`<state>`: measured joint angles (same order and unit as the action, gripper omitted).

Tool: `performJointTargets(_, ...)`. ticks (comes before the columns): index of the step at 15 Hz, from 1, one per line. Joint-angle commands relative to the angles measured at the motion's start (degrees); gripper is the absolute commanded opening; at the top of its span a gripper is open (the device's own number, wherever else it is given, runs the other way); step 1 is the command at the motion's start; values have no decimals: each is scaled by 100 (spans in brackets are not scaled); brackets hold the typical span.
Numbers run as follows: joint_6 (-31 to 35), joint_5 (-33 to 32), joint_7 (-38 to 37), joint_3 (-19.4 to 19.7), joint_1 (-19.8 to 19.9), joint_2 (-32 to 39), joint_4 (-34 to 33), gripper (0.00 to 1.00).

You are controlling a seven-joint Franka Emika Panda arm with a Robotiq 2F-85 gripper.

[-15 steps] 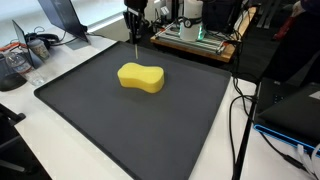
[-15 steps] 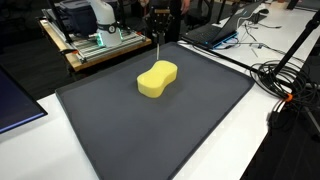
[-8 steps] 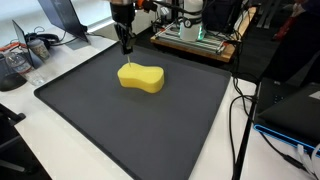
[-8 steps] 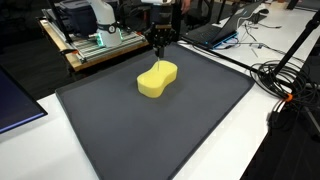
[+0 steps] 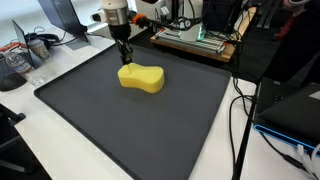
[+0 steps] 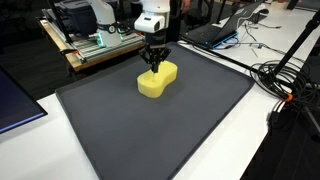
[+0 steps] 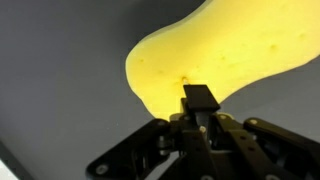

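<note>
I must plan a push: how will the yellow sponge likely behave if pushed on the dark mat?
The yellow sponge looks porous, so probably soft and light. It lies flat, so it should slide, not roll. The shut hand may dent it.

White table [image 5: 60, 150] under dark mat [image 5: 140, 125] — cables [image 6: 285, 80], laptop [image 6: 215, 33], wooden bench [image 6: 90, 55] behind.

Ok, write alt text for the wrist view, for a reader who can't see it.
A shut black gripper enters from the bottom edge, its tips at the rounded end of a yellow peanut-shaped sponge. The sponge lies on a dark grey mat that fills the rest.
</note>
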<state>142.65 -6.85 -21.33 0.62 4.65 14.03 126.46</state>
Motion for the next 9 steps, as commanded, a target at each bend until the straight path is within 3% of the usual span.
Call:
performJointTargets(1, 247, 652, 693, 77, 8, 456, -118, 3)
performJointTargets(9, 150, 921, 1021, 216, -10, 612, -193, 3)
